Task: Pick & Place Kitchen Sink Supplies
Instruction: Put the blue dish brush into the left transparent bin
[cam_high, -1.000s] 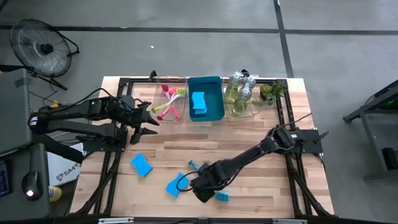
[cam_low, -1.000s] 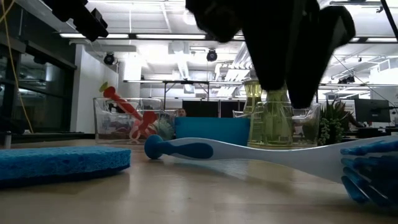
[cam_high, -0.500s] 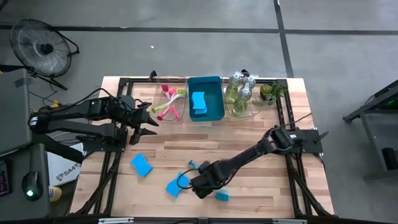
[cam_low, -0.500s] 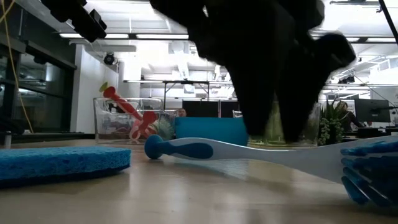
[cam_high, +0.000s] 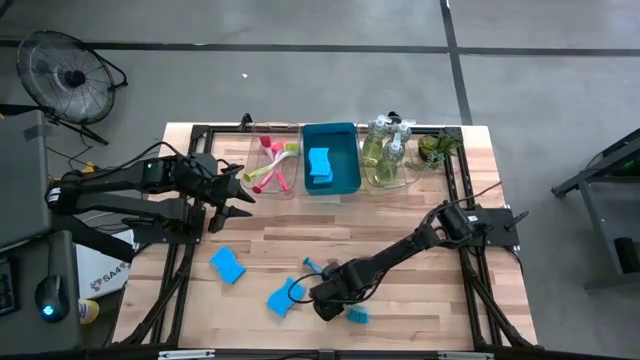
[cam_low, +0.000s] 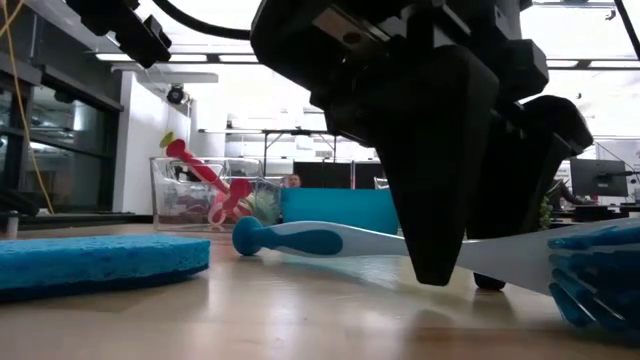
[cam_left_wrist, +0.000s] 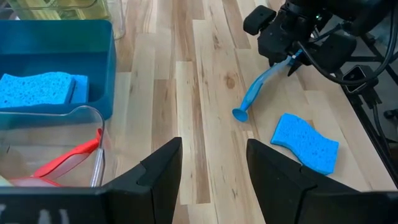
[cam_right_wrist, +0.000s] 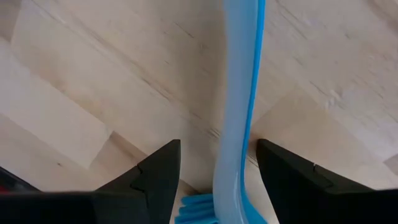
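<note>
A blue long-handled dish brush (cam_low: 300, 238) lies flat on the wooden table near its front edge, with its bristle head (cam_high: 357, 315) toward the right. My right gripper (cam_high: 330, 300) points down over the brush. It is open, with one finger on each side of the handle (cam_right_wrist: 236, 124), just behind the head, and I see no touch. My left gripper (cam_high: 235, 195) hangs open and empty above the table's left side, beside a clear tray (cam_high: 272, 165) that holds pink and yellow-green brushes. Two blue sponges (cam_high: 228, 265) (cam_high: 283, 298) lie on the table.
At the far edge stand a blue bin (cam_high: 345, 165) holding two sponges (cam_high: 319, 165), a clear tray with pump bottles (cam_high: 385, 150) and a small plant (cam_high: 437, 147). One loose sponge lies close to the left of my right gripper. Bare wood runs across the table's middle.
My right gripper has come straight down onto the brush. Its fingers, earlier well above the handle, now reach down on either side of it, close to the tabletop. The brush and the sponges have stayed where they were.
</note>
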